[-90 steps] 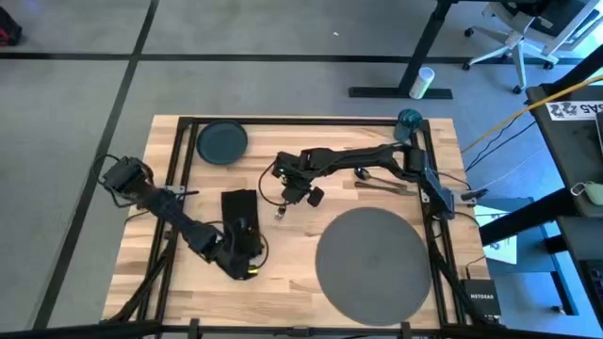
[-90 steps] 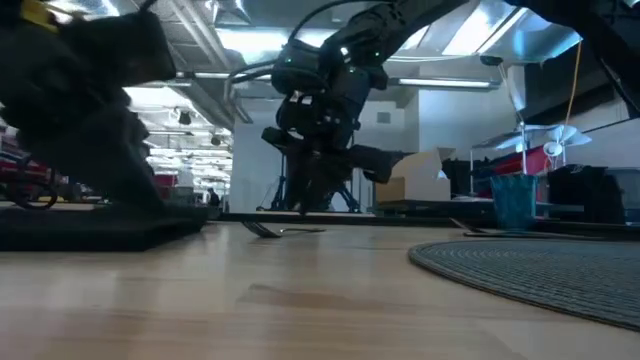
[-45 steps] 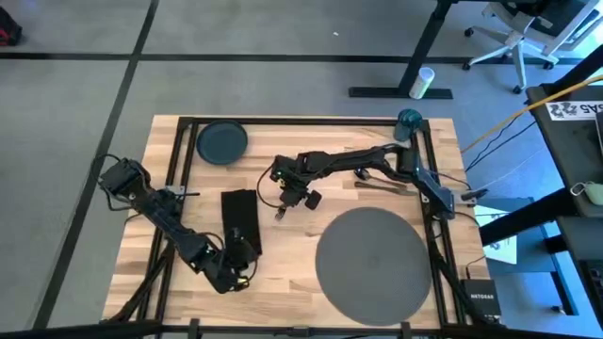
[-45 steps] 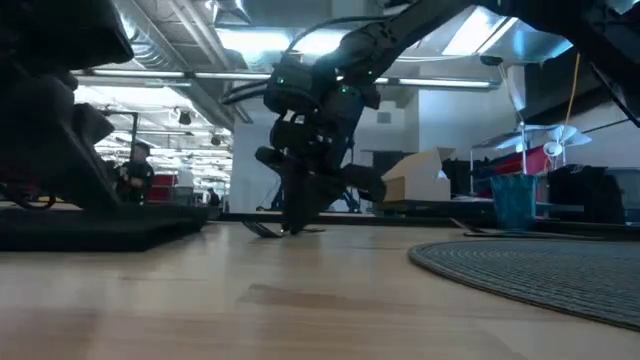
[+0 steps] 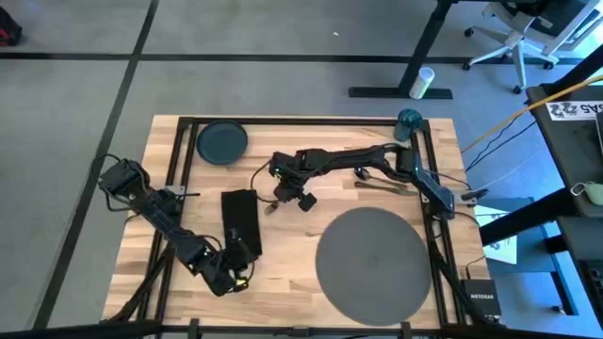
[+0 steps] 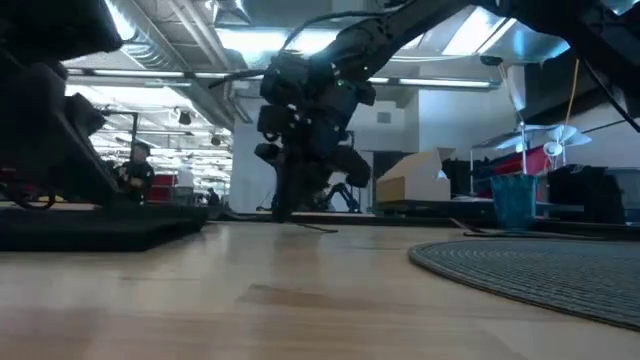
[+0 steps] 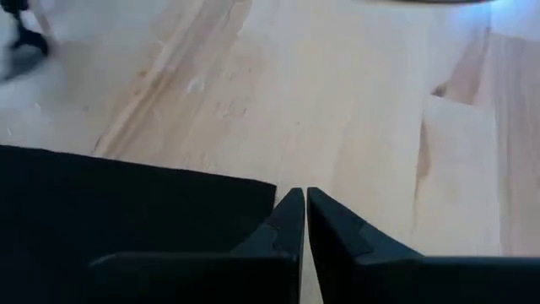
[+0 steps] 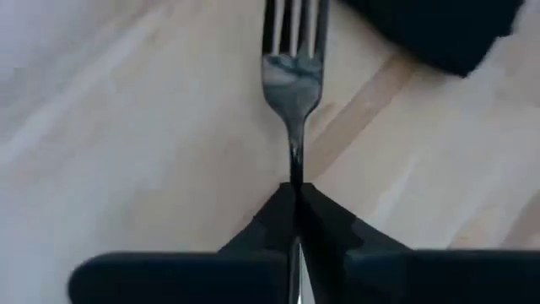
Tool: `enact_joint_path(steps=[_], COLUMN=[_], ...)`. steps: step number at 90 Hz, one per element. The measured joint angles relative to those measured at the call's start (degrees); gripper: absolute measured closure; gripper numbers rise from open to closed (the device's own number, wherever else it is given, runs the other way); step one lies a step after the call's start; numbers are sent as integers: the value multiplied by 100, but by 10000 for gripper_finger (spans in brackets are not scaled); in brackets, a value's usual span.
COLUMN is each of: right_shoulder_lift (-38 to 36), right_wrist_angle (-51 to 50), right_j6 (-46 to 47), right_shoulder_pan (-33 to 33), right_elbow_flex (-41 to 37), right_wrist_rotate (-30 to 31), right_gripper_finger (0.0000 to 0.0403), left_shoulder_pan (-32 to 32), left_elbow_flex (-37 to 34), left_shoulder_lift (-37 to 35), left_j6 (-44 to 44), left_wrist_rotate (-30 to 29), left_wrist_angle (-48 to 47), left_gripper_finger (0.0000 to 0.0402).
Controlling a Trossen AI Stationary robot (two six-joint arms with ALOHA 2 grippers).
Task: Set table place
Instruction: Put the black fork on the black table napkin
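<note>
One fork (image 8: 292,76) pinched in right end effector (image 8: 295,192), tines pointing forward

My table (image 5: 283,240) of pale wood planks carries a black napkin (image 5: 241,218), a dark round plate (image 5: 221,142), a big grey placemat (image 5: 374,254), a teal cup (image 5: 409,120) and loose cutlery (image 5: 377,182).

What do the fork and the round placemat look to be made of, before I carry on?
The fork in the right tool looks like polished metal: its head glints and mirrors light. The placemat looks like woven grey fabric or fibre: the low view shows a ribbed, matte edge. The exact fibre is not discernible.
</note>
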Motion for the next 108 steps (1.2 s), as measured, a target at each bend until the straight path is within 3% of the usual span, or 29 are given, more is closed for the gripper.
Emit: enact_joint_path(steps=[30, 77, 108], right_shoulder_lift=[-1, -4, -7], right_wrist_angle=[1233, 2427, 2814], right_j6=[2961, 6601, 8379], right_shoulder_pan=[-101, 87, 826], right_elbow_flex=[-1, -2, -2], right_wrist_rotate=[-200, -486, -565], right_gripper_finger=[403, 403, 403], left_shoulder_pan=[-533, -996, -998], left_elbow_flex=[71, 481, 481], left_shoulder_lift=[0, 0, 0], left_j6=[-637, -65, -188], left_wrist_rotate=[-865, -2163, -2327], left_wrist_angle=[-15, -36, -367], left_gripper_finger=[402, 402, 402])
